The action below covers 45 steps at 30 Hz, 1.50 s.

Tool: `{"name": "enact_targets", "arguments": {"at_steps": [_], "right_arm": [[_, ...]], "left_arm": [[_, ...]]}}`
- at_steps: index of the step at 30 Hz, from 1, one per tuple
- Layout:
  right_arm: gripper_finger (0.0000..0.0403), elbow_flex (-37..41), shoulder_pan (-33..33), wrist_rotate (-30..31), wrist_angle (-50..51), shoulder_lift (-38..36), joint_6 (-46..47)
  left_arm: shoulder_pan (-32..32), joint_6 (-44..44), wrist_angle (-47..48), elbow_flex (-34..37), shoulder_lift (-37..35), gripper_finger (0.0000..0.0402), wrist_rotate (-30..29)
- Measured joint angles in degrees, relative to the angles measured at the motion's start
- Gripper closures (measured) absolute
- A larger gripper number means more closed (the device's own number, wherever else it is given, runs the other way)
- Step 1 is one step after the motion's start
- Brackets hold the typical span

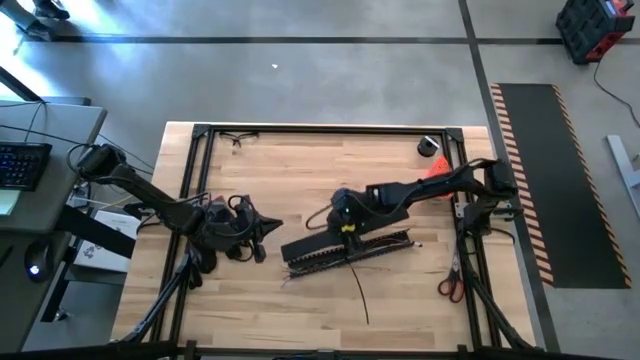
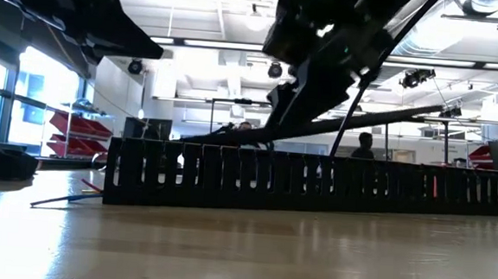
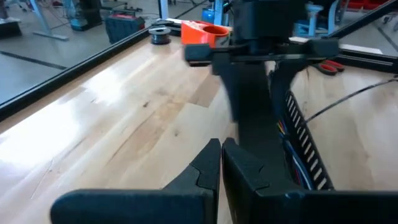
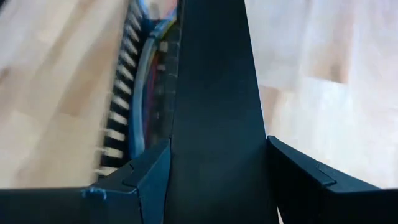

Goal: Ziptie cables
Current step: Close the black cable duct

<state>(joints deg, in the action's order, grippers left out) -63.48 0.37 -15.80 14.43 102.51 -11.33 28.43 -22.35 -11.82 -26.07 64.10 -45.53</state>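
On a pale wooden tabletop we saw a long black slotted channel lying near the middle, with the cables running along inside it behind its comb teeth. Our right gripper hung over the channel's middle, its fingers parted and closed around a flat black plastic strip that was tilted in the air above the channel. Our left gripper waited just to the left of the channel, fingers pressed fully together and holding nothing. Red-handled scissors lay by the tabletop's right edge.
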Motion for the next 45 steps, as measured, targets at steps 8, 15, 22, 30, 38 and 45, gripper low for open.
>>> {"name": "enact_targets", "arguments": {"at_steps": [8,15,22,30,38,45], "right_arm": [[0.0196,0.0,4.0,4.8,-0.6,-3.9,2.3],[0.0196,-0.1,6.7,4.7,2.1,-5.0,2.0],[0.0197,-0.1,9.1,6.1,2.4,-4.9,1.2],[0.0197,-0.1,10.0,6.4,2.2,-3.5,0.8],[0.0197,-0.1,11.5,8.8,1.6,-3.4,3.3],[0.0197,-0.1,11.7,9.1,2.6,-3.4,3.6]], "left_arm": [[2.0,-1.7,0.2,0.0,0.0,0.0401,0.0],[3.9,-3.1,0.0,0.0,1.2,0.0401,0.8],[4.3,-6.1,-3.6,0.0,9.0,0.0402,3.0],[5.0,-6.0,-12.6,0.0,15.9,0.0402,5.0],[5.8,-5.8,-15.6,0.0,16.9,0.0402,5.2],[5.8,-5.5,-17.8,0.0,16.9,0.0402,6.6]]}}
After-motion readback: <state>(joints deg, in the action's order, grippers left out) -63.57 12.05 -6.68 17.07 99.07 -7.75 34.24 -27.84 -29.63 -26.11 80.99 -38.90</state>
